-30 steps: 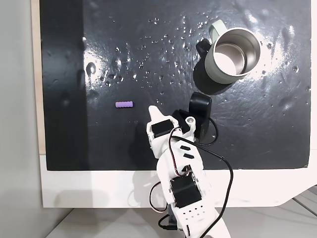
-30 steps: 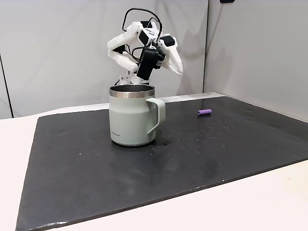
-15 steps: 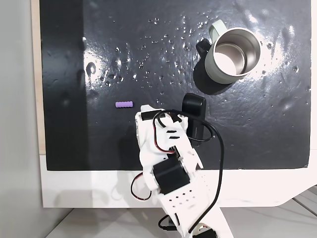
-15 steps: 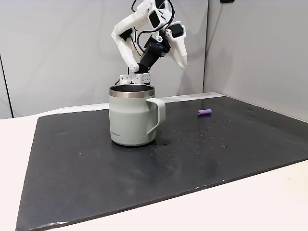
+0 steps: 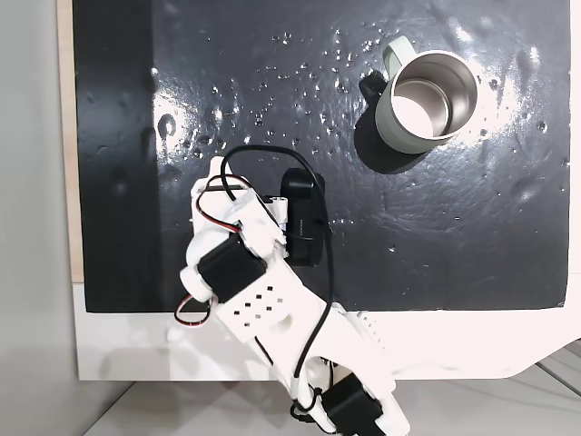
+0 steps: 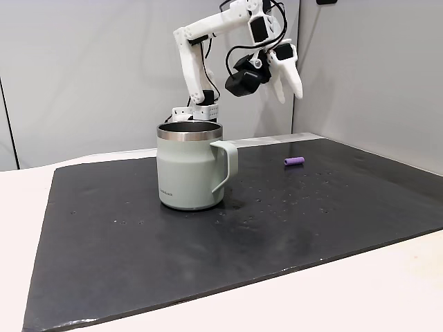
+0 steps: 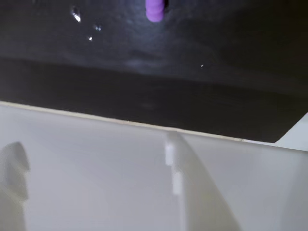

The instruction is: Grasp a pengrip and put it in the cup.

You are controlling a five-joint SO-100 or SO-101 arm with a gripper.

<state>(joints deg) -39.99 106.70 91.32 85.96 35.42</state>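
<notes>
Black mat [image 6: 138, 249], empty cup [image 6: 190, 166], pengrip [image 6: 294, 161] apart.

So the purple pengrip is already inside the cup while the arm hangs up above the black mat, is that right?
Not quite. The pengrip is not in the cup; in a fixed view it lies on the black mat, well apart from the cup on its handle side. The wrist view also shows it on the mat. The arm does hang above the mat.

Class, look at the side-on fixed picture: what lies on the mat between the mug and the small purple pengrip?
Nothing: in a fixed view, bare black mat separates the cup and the pengrip.
</notes>
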